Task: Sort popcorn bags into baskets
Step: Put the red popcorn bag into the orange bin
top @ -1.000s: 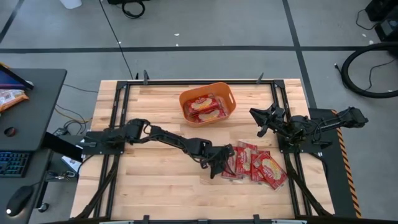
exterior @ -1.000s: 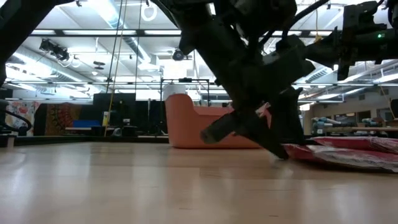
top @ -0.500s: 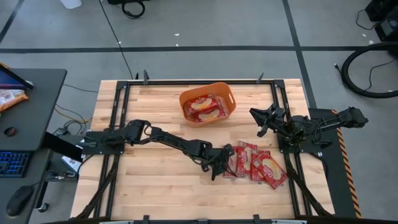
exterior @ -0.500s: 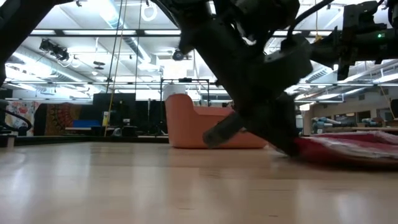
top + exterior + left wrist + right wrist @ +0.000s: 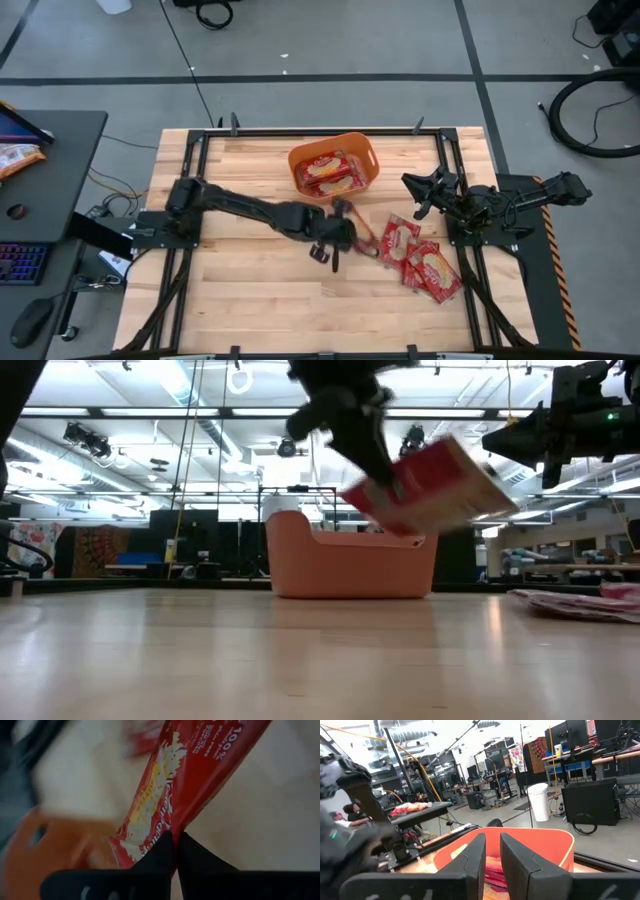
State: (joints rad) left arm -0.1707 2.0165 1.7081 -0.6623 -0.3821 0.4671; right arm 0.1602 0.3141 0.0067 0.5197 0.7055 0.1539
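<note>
My left gripper (image 5: pixel 343 214) hangs over the middle of the table, just near of the orange basket (image 5: pixel 335 163), and is shut on one red popcorn bag (image 5: pixel 432 484). The bag is up in the air. Several more popcorn bags (image 5: pixel 415 258) lie flat on the table to its right, and a few lie inside the basket (image 5: pixel 329 172). My right gripper (image 5: pixel 418 196) waits above the table's right side, pointing at the basket (image 5: pixel 520 842), its fingers a narrow gap apart with nothing between them. My left gripper pinches the bag by one end (image 5: pixel 171 826) between its two fingers (image 5: pixel 162 851). The fingers come from above, slanting down. The bag sticks out beyond the fingertips, tilted, and is lifted clear of the table (image 5: pixel 300 650) at about the height of the basket's rim.
A black frame (image 5: pixel 190 160) runs along the table's edges. At the right side the pile of bags (image 5: pixel 585 603) lies low on the wood. The near left part of the table (image 5: pixel 240 290) is bare wood.
My left gripper has shut on a bag at the left edge of the pile. It has then risen and drawn back toward the far edge and the basket. The bag has come off the pile, lifted clear and tilted; the other bags have stayed on the table.
</note>
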